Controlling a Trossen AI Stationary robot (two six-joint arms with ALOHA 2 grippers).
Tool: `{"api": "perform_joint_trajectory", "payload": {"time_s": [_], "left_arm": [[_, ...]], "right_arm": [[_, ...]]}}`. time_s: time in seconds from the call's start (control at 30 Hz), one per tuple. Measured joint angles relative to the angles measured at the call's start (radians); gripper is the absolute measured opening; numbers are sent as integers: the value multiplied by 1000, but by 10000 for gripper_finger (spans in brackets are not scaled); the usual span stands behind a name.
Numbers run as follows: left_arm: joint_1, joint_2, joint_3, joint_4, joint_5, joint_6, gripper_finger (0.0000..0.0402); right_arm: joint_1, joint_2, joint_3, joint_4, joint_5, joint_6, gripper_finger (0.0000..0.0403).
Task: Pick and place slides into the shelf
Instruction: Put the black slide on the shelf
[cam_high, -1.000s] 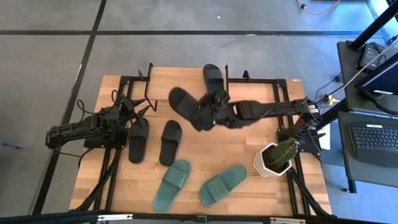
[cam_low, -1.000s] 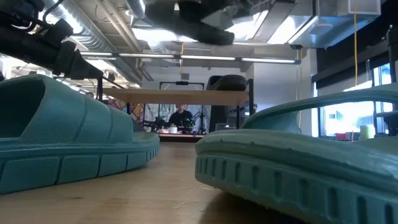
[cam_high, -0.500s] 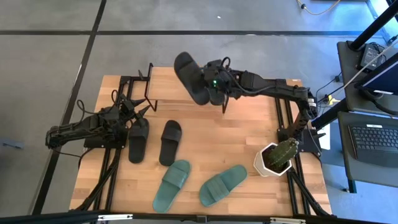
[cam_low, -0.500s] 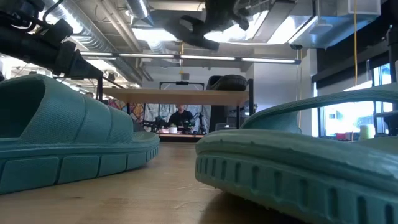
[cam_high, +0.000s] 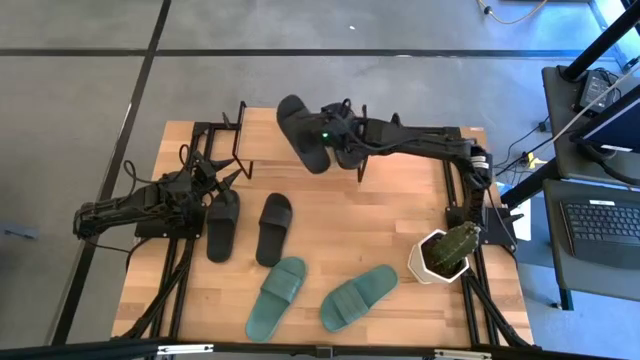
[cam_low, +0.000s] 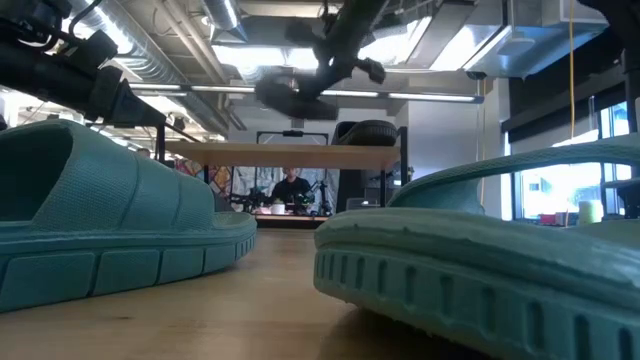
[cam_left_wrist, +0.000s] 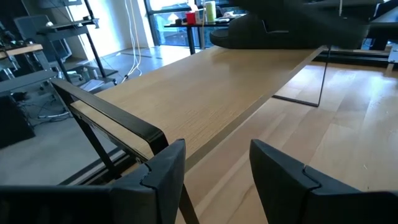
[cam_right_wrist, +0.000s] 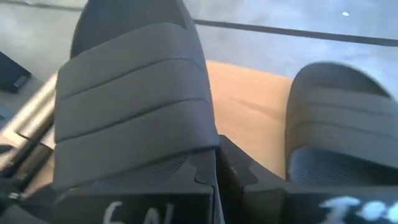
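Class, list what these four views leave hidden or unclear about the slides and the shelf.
- High view: shelf top partly covered by the right gripper and its held black slide.
- Low view: two teal slides fill the foreground, hiding the floor-level black pair.
- Left wrist view: shelved slide cut by the top edge.

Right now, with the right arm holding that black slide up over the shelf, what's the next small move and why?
Probably lower the held black slide onto the shelf top beside the black slide already there, then release. The right gripper is shut on it, and the low view shows it hanging above the board.
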Motion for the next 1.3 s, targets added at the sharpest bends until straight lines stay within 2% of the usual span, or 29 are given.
{"api": "perform_joint_trajectory", "payload": {"time_s": [0.27,0.6,0.93,1.3], "left_arm": [[0,0,0,0,0,0,172],[0,0,0,0,1,0,172],[0,0,0,-1,2,0,172],[0,0,0,-1,2,0,172]], "right_arm": [[-12,15,-1,-29,63,17,2],[-19,13,-1,-183,78,97,2],[-35,13,-1,-180,90,77,5],[-37,13,-1,-177,90,46,31]]}}
